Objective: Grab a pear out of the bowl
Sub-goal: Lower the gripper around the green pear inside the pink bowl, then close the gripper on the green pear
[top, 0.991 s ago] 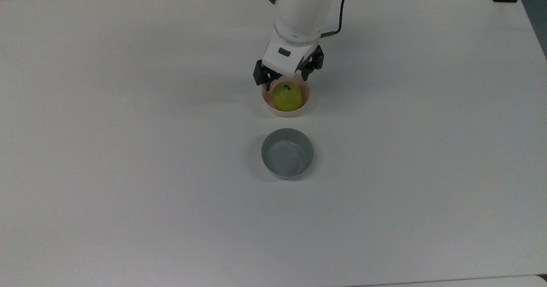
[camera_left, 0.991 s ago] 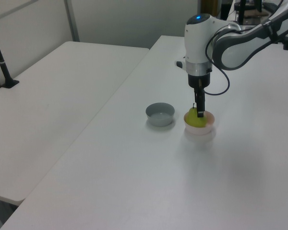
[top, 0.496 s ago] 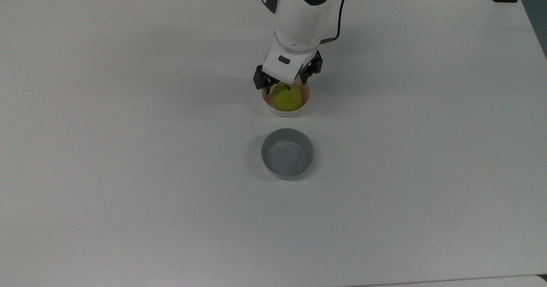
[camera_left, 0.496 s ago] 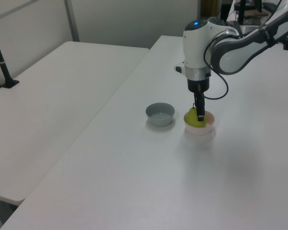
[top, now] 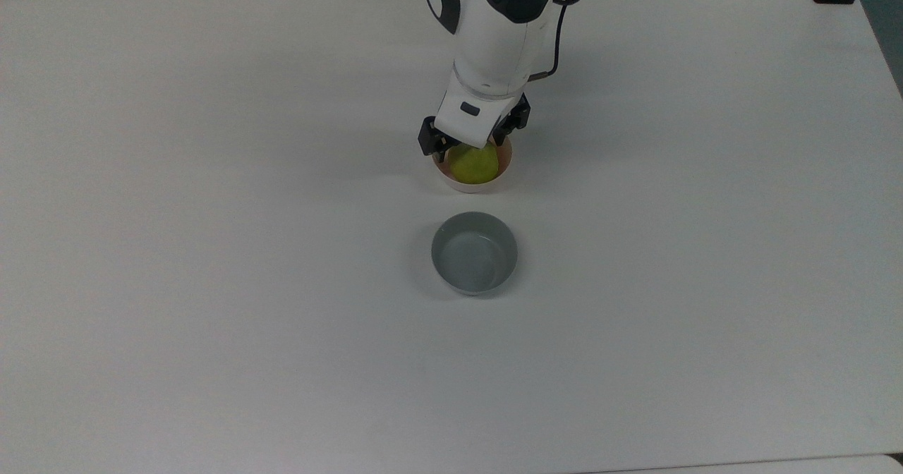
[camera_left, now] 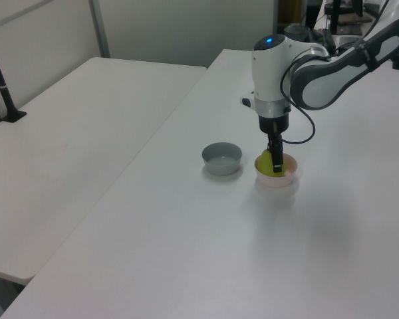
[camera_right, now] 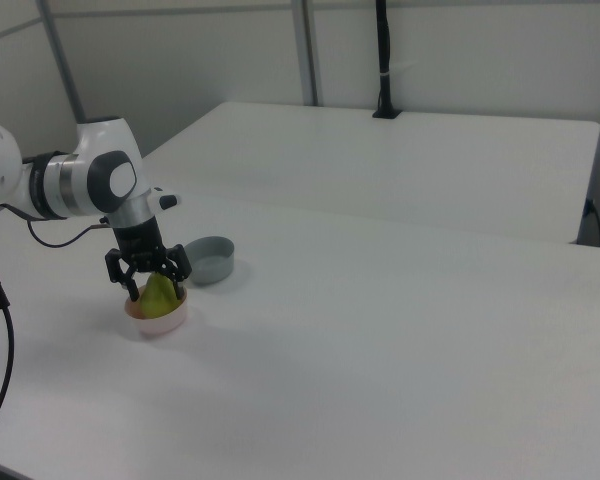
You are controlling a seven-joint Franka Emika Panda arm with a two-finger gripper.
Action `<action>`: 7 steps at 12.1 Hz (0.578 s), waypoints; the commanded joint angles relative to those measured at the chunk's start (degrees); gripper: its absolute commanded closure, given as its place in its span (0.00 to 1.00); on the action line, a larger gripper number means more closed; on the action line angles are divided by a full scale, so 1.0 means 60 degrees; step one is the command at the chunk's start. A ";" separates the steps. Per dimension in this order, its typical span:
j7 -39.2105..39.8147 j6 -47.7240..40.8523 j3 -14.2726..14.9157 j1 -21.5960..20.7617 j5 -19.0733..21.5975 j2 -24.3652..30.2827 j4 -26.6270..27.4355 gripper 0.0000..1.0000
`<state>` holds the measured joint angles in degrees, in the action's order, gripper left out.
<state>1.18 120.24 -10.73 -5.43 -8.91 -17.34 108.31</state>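
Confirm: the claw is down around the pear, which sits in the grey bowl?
Not quite. The claw is down around the pear, but the pear sits in the pink bowl, not the grey bowl. The top view shows it.

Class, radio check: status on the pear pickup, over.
Pincer open, straddling pear. Pear in pink bowl. Grey bowl apart, nothing in the way.
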 commanded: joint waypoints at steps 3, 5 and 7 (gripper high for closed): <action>-0.0240 0.0365 0.0060 -0.0120 -0.0331 -0.0112 0.0141 0.07; -0.0255 0.0365 0.0060 -0.0251 -0.0361 -0.0142 0.0141 0.10; -0.0255 0.0365 0.0075 -0.0295 -0.0376 -0.0156 0.0141 0.14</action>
<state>1.16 120.67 -10.74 -5.89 -9.90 -18.46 108.31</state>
